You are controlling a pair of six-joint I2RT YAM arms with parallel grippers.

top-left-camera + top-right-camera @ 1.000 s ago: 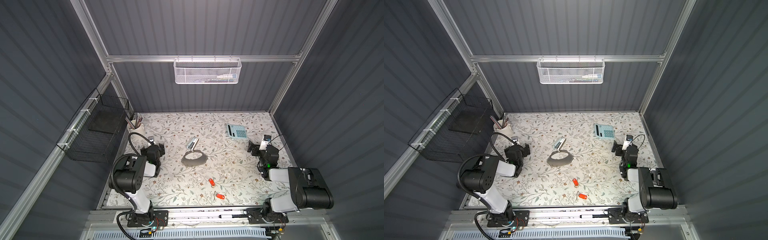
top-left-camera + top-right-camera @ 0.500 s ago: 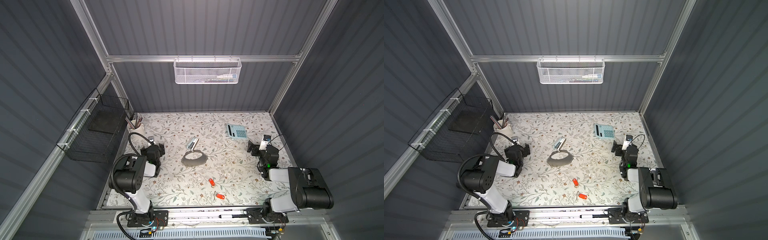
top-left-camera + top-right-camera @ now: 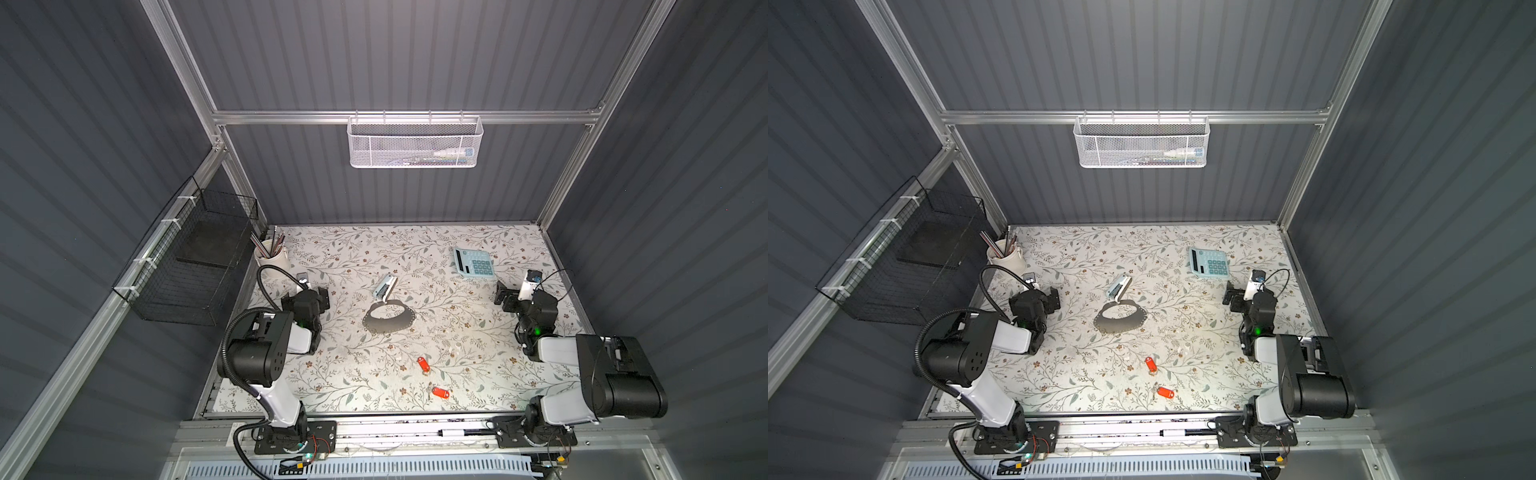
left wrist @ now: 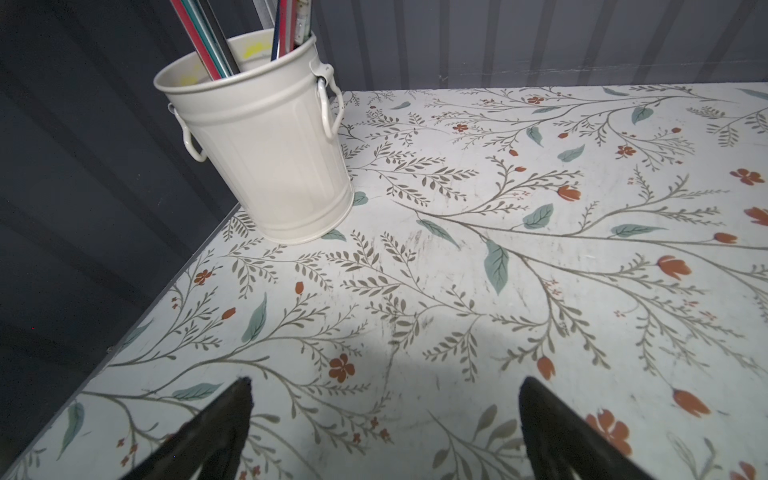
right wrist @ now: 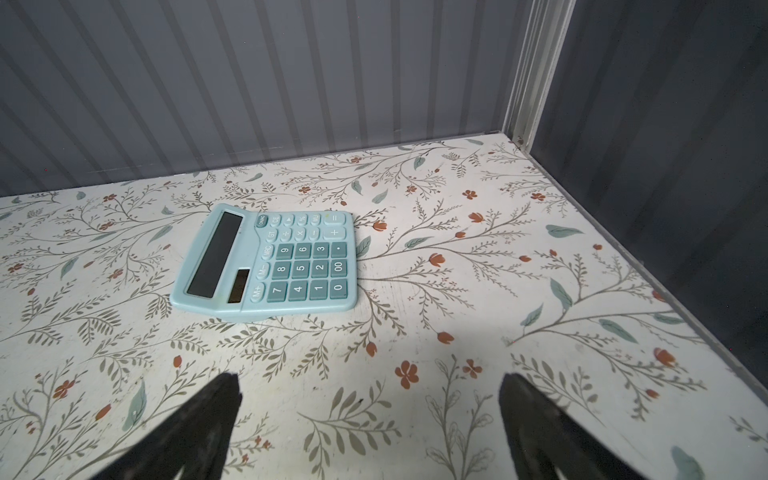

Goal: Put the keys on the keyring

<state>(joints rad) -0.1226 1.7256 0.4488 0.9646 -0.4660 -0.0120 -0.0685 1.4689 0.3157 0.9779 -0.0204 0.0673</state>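
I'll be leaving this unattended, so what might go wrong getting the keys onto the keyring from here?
1. The keys are small and lie flat near the front edge of the table; a claw may push one off instead of pinching it.
2. The stapler lies right at the keyring's far rim, so lifting the thin plate could snag or drag it.
3. The left claw and right claw stand open, empty, facing away; neither wrist view shows keys or keyring.

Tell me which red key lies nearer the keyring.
The key pointing roughly toward the keyring; the other key lies crosswise, nearer the table's front edge and farther right.
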